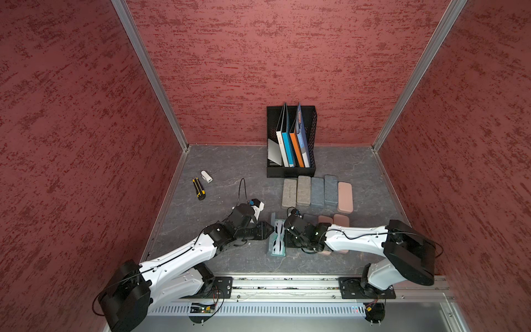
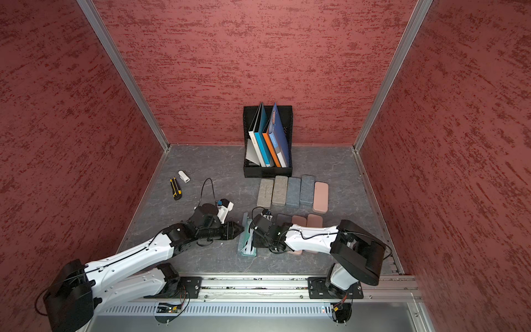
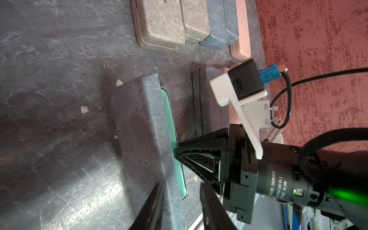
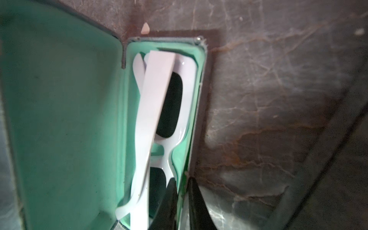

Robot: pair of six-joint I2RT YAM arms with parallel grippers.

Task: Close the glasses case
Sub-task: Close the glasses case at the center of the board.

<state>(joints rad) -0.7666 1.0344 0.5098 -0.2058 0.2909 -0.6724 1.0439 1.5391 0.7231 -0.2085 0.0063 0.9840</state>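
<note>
The glasses case lies open on the grey table, at 6 o'clock from the black file holder and 7 o'clock from a row of closed cases. Its base rests flat with white glasses folded inside. Its lid stands steeply along the base's 9 o'clock side, teal lining towards the glasses. The left arm reaches low from its mount at 7 o'clock, forearm slanting up towards the centre. The wrist levels out so the left gripper points to 3 o'clock at the lid's outer face. In the left wrist view its fingers stand apart, one on either side of the lid's end. That corner is too blurred to say whether they press on it. The right arm rises from its mount at 5 o'clock to a high elbow. Its forearm runs towards 9 o'clock, low over a nearer row of cases. The right gripper tilts down onto the base's 3 o'clock wall, narrowed to a point. In the right wrist view its fingers sit tight on either side of that wall's rim, pinching it. Both grippers face each other across the case, close together
</note>
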